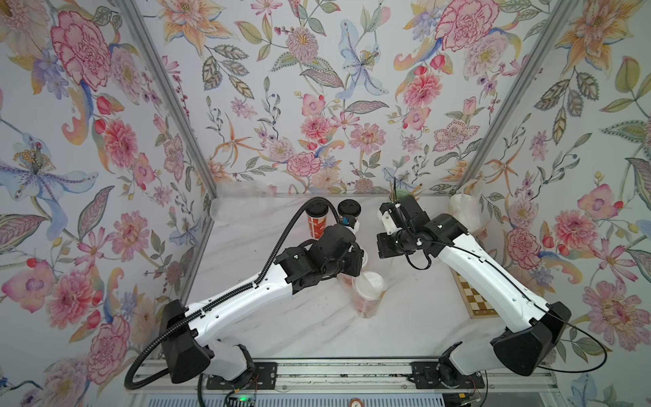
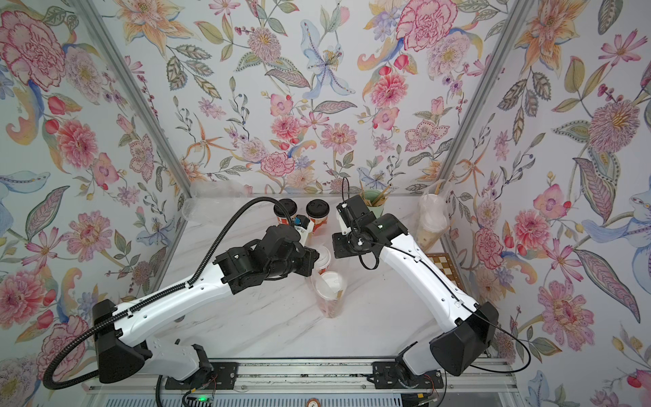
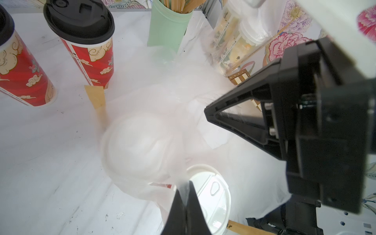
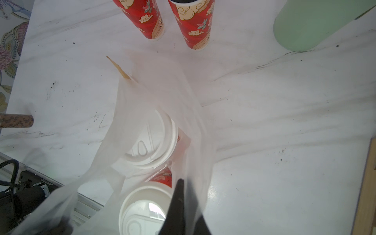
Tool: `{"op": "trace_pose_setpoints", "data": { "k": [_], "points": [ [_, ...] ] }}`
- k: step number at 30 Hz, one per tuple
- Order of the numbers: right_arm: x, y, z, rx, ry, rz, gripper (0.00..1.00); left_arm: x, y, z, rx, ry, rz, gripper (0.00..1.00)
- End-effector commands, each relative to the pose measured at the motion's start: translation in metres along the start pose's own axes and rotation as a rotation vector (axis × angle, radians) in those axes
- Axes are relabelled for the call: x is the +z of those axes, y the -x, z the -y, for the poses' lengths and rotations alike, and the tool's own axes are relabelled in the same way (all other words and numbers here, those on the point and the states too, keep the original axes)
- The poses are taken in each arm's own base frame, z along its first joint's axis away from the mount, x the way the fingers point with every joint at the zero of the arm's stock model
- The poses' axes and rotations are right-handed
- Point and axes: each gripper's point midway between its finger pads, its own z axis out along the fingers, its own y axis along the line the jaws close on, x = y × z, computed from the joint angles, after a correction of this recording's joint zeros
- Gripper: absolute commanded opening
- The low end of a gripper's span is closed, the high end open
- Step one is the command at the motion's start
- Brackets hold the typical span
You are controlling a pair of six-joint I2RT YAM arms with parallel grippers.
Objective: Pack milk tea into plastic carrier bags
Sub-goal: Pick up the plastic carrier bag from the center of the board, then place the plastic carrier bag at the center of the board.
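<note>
Two red printed milk tea cups with white lids (image 1: pixel 368 285) (image 2: pixel 323 255) stand mid-table inside a clear plastic carrier bag (image 4: pixel 158 91) (image 3: pixel 162 97). My left gripper (image 3: pixel 186 193) is shut on a strip of the bag's upper film above one white lid (image 3: pixel 211 195). My right gripper (image 4: pixel 183 183) is shut on the film on the opposite side, above the other lid (image 4: pixel 142 209). In both top views the fingertips are hidden under the wrists. Two more red cups with black lids (image 1: pixel 316 211) (image 1: pixel 348 209) stand behind, outside the bag.
A second bag holding clear cups (image 1: pixel 463 211) stands at the back right corner. The mint-green cup of brown straws (image 2: pixel 375 201) sits behind my right wrist. A chequered board (image 1: pixel 473 299) lies by the right wall. Spare bags (image 1: pixel 239 197) lie at the back left. A paper-wrapped straw (image 3: pixel 96 97) leans in the bag.
</note>
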Motion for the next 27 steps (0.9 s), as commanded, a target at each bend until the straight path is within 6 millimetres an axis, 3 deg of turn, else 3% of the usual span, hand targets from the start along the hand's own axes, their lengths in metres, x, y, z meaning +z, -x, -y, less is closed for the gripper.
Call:
{"op": "trace_pose_setpoints", "data": {
  "k": [1,12,21,27],
  "points": [
    [-0.024,0.013,0.005,0.013,-0.011,0.070,0.00,-0.016,0.027,0.001,0.006,-0.033,0.090,0.00],
    [-0.042,0.055,0.038,0.049,-0.081,0.175,0.00,-0.009,0.082,0.008,0.052,-0.107,0.202,0.00],
    [-0.044,0.116,0.074,0.070,-0.136,0.296,0.00,0.033,0.129,-0.003,0.143,-0.049,0.241,0.00],
    [-0.032,0.157,0.090,0.074,-0.137,0.383,0.00,0.053,0.163,-0.019,0.171,-0.053,0.350,0.00]
  ]
}}
